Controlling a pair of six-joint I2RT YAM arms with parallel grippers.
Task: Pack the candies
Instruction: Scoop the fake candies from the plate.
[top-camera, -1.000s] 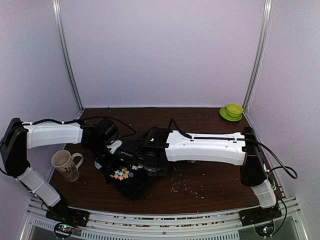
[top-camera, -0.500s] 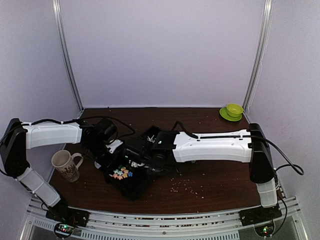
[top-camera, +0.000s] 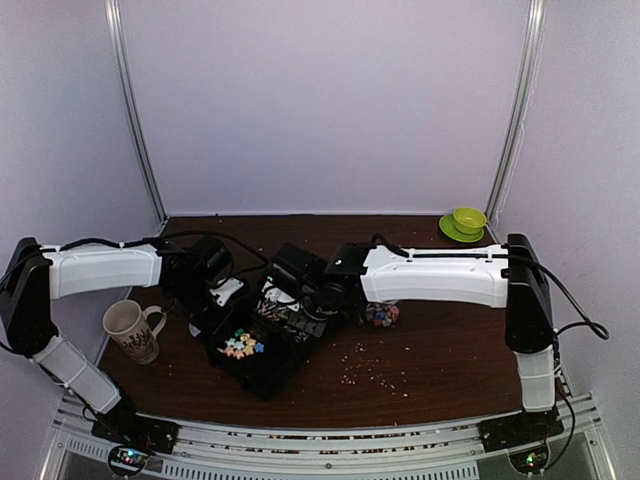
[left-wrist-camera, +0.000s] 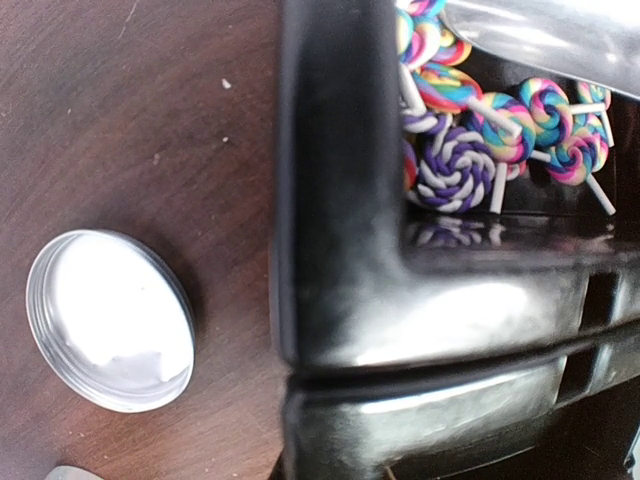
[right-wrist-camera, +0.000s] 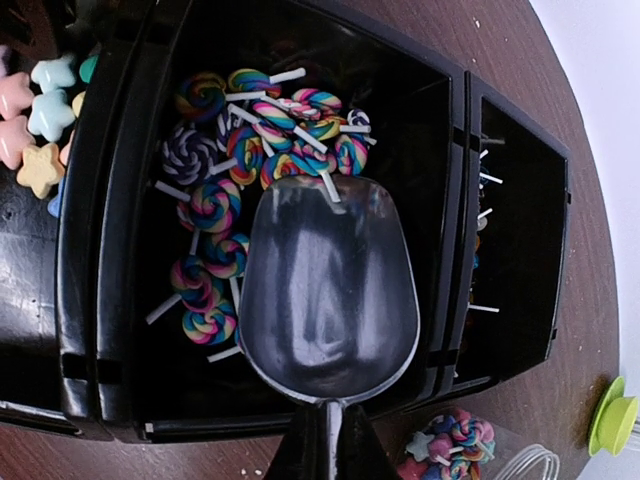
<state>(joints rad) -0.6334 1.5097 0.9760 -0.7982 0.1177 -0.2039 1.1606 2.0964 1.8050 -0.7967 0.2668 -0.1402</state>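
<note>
Toward the near edge of the dark brown wooden bench (top-camera: 450, 350), tiny pale crumbs (top-camera: 375, 372) lie strewn just right of a black plastic compartment tray (top-camera: 272, 378). The tray sits left of centre, turned cornerwise. The compartment at its left end holds pastel star-shaped candies (top-camera: 240, 346) in pink, blue, yellow and green. Near the bench's left edge, apart from the tray, stands a cream patterned ceramic mug (top-camera: 133, 330).

The tray's middle compartment is heaped with swirled rainbow lollipops (right-wrist-camera: 215, 205) on white stems. The narrow compartment beyond it holds thin white sticks (right-wrist-camera: 482, 180). A shiny metal scoop (right-wrist-camera: 330, 290) hangs over the lollipops, its front lip among them. The right gripper (right-wrist-camera: 325, 462) is clamped tight on the scoop's handle.

The left gripper (top-camera: 218, 305) is at the tray's left far rim with its jaws closed. The views do not show whether they pinch the rim. Beside that wall a round silver metal lid (left-wrist-camera: 110, 320) lies flat on the wood.

Just right of the tray, under the right arm, a small clear jar (top-camera: 382, 314) holds more swirls and stars. At the far right corner a lime-green cup (top-camera: 468, 218) sits on its matching saucer.
</note>
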